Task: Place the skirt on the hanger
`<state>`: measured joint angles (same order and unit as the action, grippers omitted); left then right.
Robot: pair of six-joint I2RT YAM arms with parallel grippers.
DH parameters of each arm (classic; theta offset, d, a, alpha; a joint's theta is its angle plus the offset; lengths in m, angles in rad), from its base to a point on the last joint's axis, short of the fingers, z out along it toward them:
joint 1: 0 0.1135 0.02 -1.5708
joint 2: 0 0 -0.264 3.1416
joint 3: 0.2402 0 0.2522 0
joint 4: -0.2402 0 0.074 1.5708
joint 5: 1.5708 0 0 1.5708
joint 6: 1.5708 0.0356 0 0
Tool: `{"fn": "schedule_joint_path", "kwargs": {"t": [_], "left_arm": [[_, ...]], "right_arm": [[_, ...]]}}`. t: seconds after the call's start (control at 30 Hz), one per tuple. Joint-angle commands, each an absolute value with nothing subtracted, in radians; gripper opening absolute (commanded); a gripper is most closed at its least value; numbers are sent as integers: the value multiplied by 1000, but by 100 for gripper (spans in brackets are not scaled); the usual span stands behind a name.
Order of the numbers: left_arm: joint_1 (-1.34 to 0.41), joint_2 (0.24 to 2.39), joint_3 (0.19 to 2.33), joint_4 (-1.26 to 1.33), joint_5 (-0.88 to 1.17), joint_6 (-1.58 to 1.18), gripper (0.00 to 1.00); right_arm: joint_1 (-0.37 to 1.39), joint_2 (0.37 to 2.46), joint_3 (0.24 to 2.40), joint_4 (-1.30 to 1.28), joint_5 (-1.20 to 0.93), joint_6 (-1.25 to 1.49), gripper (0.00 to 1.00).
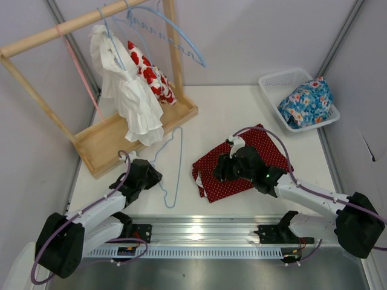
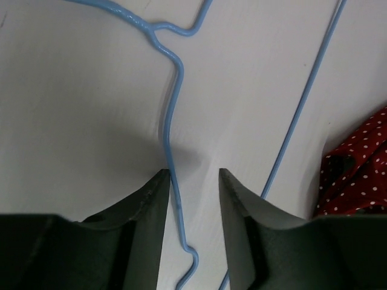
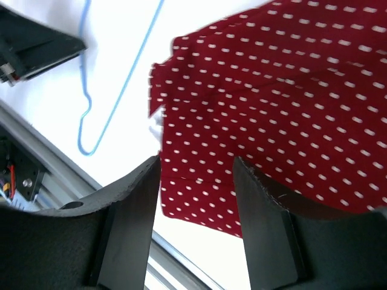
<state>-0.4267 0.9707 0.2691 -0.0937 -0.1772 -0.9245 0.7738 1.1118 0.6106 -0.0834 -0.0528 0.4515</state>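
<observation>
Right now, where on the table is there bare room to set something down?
Bare table at the back, between rack and basket; a narrow strip between hanger and skirt. Crowded along the front, where the left arm and right arm reach in.

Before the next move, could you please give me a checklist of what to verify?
1. Wire of the hanger lies between the fingers of the left gripper: ok.
2. Left jaws clamped on that wire: not ok, a gap shows.
3. The right gripper is over the skirt: ok.
4. Skirt gripped: not ok, jaws apart.
5. Skirt and hanger lie apart on the table: ok.
</observation>
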Motion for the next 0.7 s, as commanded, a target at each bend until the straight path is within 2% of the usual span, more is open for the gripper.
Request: {"fn": "schedule_joint_path", "kwargs": {"t": [0.0, 0.07, 0.1, 0.13, 0.17, 0.2, 0.3, 0.43, 0.67], "left_arm": [[-419, 997, 227, -16, -170, -931, 40], [-419, 1002, 210, 8, -167, -927, 31], [-419, 1000, 209, 49, -164, -922, 21], [-419, 999, 204, 61, -163, -917, 16], [-419, 996, 199, 70, -160, -905, 5], [-419, 979, 198, 77, -161, -896, 1], [-420, 927, 201, 63, -166, -868, 0], [-434, 737, 207, -49, -207, -851, 0], [-592, 543, 259, -248, -353, -860, 0]], "right_arm": [[822, 1155, 663, 61, -70, 456, 57], [842, 1202, 667, 103, -93, 442, 58], [862, 1222, 684, 109, -101, 422, 57], [874, 1244, 698, 112, -107, 411, 57], [885, 1267, 710, 117, -106, 397, 58], [900, 1311, 722, 118, -104, 368, 58], [940, 1394, 776, 124, -89, 348, 59], [957, 1462, 831, 153, -104, 356, 59], [963, 1540, 910, 209, -216, 356, 59]]}}
